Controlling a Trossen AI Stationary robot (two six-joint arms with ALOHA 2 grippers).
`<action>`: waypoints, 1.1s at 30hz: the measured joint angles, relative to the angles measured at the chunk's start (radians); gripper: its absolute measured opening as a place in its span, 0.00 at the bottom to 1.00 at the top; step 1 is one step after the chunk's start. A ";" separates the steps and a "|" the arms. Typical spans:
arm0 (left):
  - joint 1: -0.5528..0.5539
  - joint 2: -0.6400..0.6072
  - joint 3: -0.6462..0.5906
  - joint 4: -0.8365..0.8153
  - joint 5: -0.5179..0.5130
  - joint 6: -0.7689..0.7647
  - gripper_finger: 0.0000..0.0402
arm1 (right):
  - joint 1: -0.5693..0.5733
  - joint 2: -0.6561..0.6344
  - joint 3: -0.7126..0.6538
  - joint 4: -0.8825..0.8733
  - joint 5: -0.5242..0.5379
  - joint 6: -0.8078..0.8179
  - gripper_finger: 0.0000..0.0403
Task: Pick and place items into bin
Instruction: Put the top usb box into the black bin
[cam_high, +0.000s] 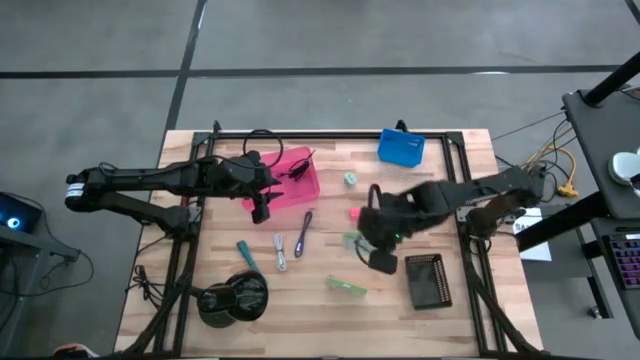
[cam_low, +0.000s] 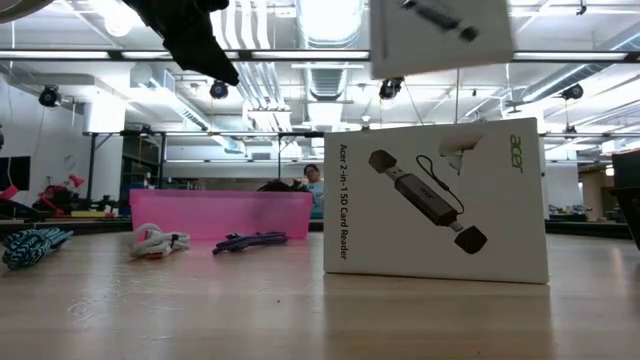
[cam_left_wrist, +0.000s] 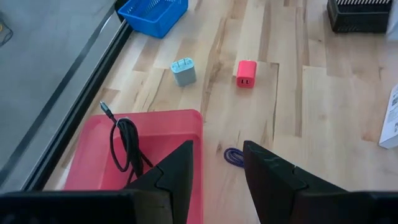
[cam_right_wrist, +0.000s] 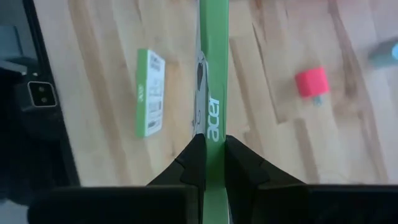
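Note:
My right gripper (cam_high: 368, 245) is shut on a green and white Acer packet (cam_right_wrist: 211, 93), raised above the table's middle; the low view shows the packet (cam_low: 440, 35) high up. A second Acer packet (cam_high: 347, 287) stands on its edge on the table. My left gripper (cam_left_wrist: 217, 168) is open and empty over the near rim of the pink bin (cam_high: 290, 180). A black cable (cam_left_wrist: 124, 146) lies inside that bin. On the table lie the pink cube (cam_high: 354, 213), pale teal cube (cam_high: 349, 179), purple cord (cam_high: 303, 232), grey cord (cam_high: 280, 250) and teal cord (cam_high: 245, 253). My right gripper pinches the packet across its thin green edge (cam_right_wrist: 211, 134), one finger on each broad face. In the low view the packet is lifted clear of the table and hangs above the second one.
A big black round object (cam_high: 232, 295) sits near the table's near left corner. A black box (cam_high: 427, 278) lies at the near right, and a blue basket (cam_high: 401, 147) stands at the far edge. Bare wood shows between the cords and the cubes.

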 joint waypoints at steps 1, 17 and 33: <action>0.000 0.000 0.000 0.000 0.000 0.000 0.31 | 0.023 -0.004 0.000 -0.008 0.016 0.037 0.07; 0.000 0.000 0.000 0.000 0.001 -0.001 0.31 | 0.332 -0.047 -0.001 -0.231 0.081 0.739 0.07; 0.000 0.020 -0.002 0.000 0.002 -0.002 0.31 | 0.577 -0.045 -0.132 -0.245 0.128 1.347 0.07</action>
